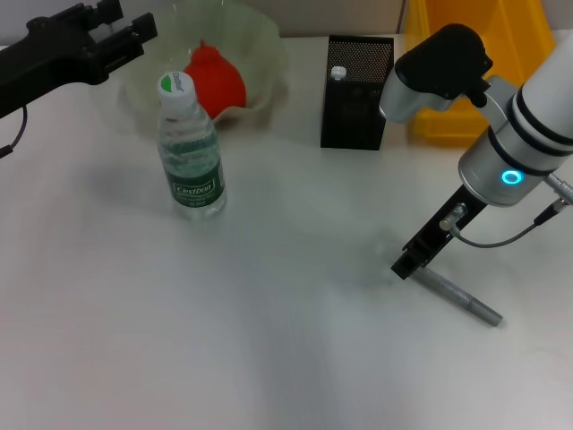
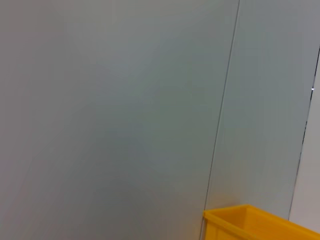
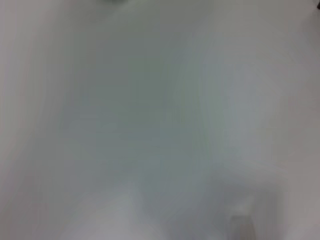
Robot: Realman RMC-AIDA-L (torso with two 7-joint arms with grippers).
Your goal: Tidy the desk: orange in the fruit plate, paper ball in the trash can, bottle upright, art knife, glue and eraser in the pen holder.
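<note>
The orange (image 1: 217,79) lies in the pale-green fruit plate (image 1: 265,43) at the back left. The bottle (image 1: 190,152) stands upright in front of the plate. The black mesh pen holder (image 1: 356,98) stands at the back centre, with a white-capped stick (image 1: 338,73) inside. The grey art knife (image 1: 464,299) lies flat on the table at the right. My right gripper (image 1: 407,264) is down at the knife's left end. My left gripper (image 1: 125,38) is open and empty, raised beside the plate's left rim. The paper ball and eraser are out of view.
The yellow trash can (image 1: 431,98) stands at the back right behind my right arm; its corner also shows in the left wrist view (image 2: 250,225) against a grey wall. The white table (image 1: 269,340) stretches across the front. The right wrist view shows only blurred table surface.
</note>
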